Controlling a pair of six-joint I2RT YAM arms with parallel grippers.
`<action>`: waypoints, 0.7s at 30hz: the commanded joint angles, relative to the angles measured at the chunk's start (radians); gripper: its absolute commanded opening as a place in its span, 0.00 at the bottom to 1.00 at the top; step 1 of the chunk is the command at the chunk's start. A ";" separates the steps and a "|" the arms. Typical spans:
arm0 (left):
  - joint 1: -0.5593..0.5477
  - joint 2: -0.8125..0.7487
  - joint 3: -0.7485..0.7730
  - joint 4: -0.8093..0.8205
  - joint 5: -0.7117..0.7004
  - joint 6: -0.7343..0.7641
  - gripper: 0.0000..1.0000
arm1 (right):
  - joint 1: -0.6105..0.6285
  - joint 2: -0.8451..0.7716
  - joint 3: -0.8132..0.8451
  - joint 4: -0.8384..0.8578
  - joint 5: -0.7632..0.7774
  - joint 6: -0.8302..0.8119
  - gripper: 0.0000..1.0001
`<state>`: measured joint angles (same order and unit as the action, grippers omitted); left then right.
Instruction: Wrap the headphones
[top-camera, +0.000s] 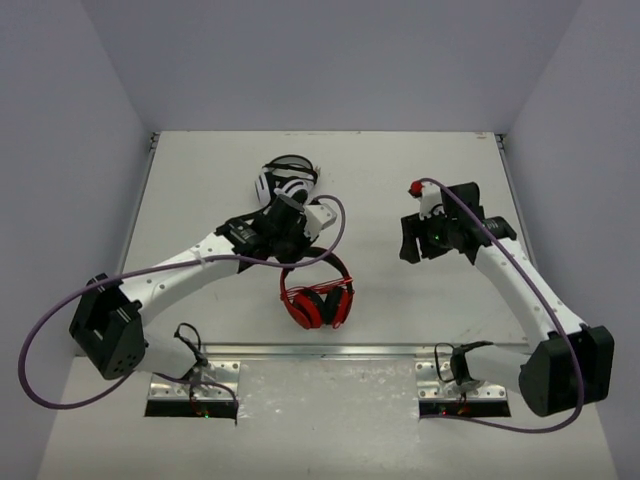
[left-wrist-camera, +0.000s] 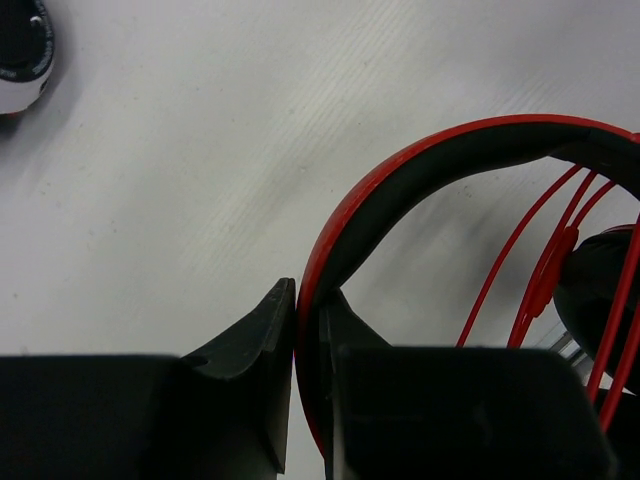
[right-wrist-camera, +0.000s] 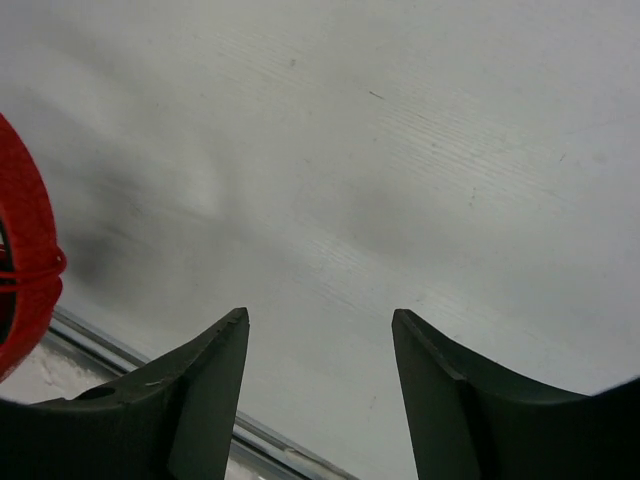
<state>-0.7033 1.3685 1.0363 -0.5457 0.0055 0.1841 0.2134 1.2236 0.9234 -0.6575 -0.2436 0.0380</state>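
My left gripper pinched the headphones by their red headband; my right gripper hung spread above the table.

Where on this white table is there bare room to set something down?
Bare on the white table: the far right corner beyond the right tool; the left side beside the white-and-black striped headphones; the gap between the red over-ear headphones and the right tool. Crowded: left of centre, where the left tool grips the red pair beside the striped pair.

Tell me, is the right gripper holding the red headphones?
No, the right gripper stands open and empty; the red headphones lie off to its side.
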 joint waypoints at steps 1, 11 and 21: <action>0.051 0.027 0.040 0.066 0.187 0.106 0.00 | 0.001 -0.090 -0.029 0.048 -0.022 0.120 0.61; 0.266 0.270 0.191 -0.039 0.521 0.380 0.00 | 0.001 -0.259 -0.123 0.102 -0.163 0.169 0.68; 0.398 0.291 0.108 0.084 0.539 0.555 0.00 | 0.034 -0.306 -0.132 0.130 -0.218 0.184 0.99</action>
<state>-0.3309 1.7267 1.1687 -0.5507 0.4770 0.6624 0.2367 0.9215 0.7811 -0.5598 -0.4213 0.2005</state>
